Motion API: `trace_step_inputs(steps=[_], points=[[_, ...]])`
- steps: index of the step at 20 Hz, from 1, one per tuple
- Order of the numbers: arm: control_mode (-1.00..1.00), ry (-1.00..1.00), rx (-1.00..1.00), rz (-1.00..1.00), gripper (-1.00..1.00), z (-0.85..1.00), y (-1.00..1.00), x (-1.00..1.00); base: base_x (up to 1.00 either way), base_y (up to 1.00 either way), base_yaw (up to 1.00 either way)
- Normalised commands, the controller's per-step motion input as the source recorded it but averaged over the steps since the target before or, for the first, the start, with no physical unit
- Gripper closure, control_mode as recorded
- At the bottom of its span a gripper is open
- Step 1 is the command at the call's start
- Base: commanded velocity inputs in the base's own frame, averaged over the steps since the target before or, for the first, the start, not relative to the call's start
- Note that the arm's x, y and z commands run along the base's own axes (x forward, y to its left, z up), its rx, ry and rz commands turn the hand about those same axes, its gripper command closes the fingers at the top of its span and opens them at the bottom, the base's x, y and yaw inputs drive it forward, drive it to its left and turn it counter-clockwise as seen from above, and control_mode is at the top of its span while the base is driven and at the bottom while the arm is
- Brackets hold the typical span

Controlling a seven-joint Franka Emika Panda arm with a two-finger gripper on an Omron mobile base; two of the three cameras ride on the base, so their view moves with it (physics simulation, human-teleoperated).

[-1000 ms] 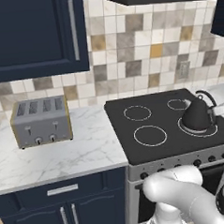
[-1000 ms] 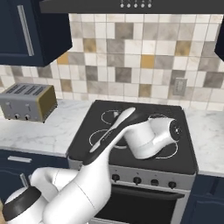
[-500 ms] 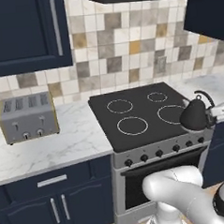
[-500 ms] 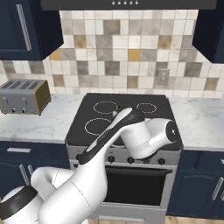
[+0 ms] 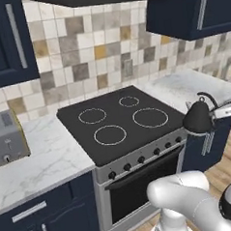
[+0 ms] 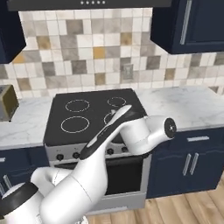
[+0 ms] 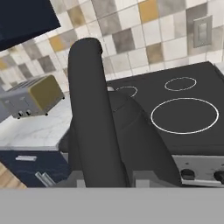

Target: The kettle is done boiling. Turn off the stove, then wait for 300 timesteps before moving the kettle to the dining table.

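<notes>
1. the kettle (image 5: pixel 199 118) hung in the air off the right front corner of the stove (image 5: pixel 119 122).
2. a toaster (image 5: pixel 6 139) sat on the counter (image 5: pixel 40 162) left of the stove.

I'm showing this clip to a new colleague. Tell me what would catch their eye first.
First, the dark kettle hanging in the air past the stove's right front corner, off the cooktop, with the claw shut on its arched handle. Next, the black glass stove with four white-ringed burners, all bare. In the right base view the white arm stretches across the stove front, and a grey toaster sits on the marble counter at left.
</notes>
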Motion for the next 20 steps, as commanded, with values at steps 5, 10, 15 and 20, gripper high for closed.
trace_step_inputs(steps=[5, 10, 15, 20], points=[[1.00, 0.00, 0.00, 0.00, 1.00, 0.00, 0.00, 0.00, -0.26, 0.21, -0.49], [1.00, 0.00, 0.00, 0.00, 1.00, 0.00, 0.00, 0.00, -0.25, 0.19, -0.51], [1.00, 0.00, 0.00, 0.00, 1.00, 0.00, 0.00, 0.00, -0.14, 0.19, -0.54], [1.00, 0.00, 0.00, 0.00, 1.00, 0.00, 0.00, 0.00, -0.09, 0.14, -0.56]])
